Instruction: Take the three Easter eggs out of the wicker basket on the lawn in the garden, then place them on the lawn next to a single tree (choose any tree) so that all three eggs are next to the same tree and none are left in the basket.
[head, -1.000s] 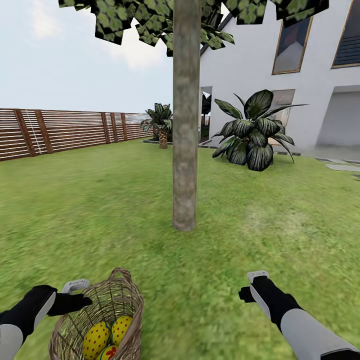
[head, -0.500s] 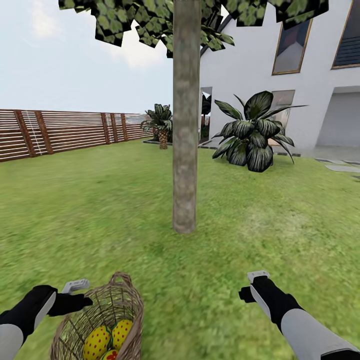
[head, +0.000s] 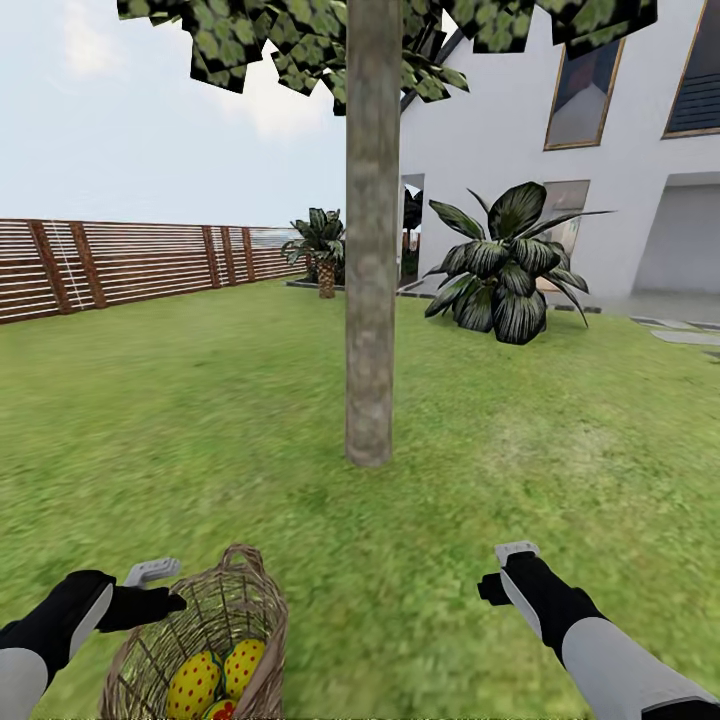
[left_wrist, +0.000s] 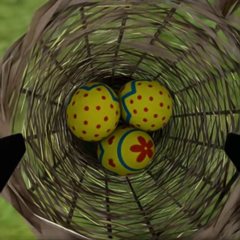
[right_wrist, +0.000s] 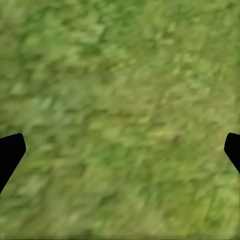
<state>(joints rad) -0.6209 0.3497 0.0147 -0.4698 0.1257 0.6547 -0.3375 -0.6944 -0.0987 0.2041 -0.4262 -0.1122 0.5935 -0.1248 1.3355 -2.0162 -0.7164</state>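
Wicker basket (head: 195, 650) sits on the lawn (head: 200, 420) at the robot's lower left, a short way in front of the tree (head: 370, 300). Three Easter eggs (left_wrist: 120, 125) lie bunched at the basket's bottom, touching one another; one shows a red flower mark. Left claw (left_wrist: 120, 150) hangs over the basket mouth, fingers spread wide, holding nothing. Right claw (right_wrist: 120, 150) hovers over bare grass, also wide open and empty. Wooden fence (head: 120, 265) at far left, white house (head: 600, 150) and a broad-leaved shrub (head: 505, 265) beyond.
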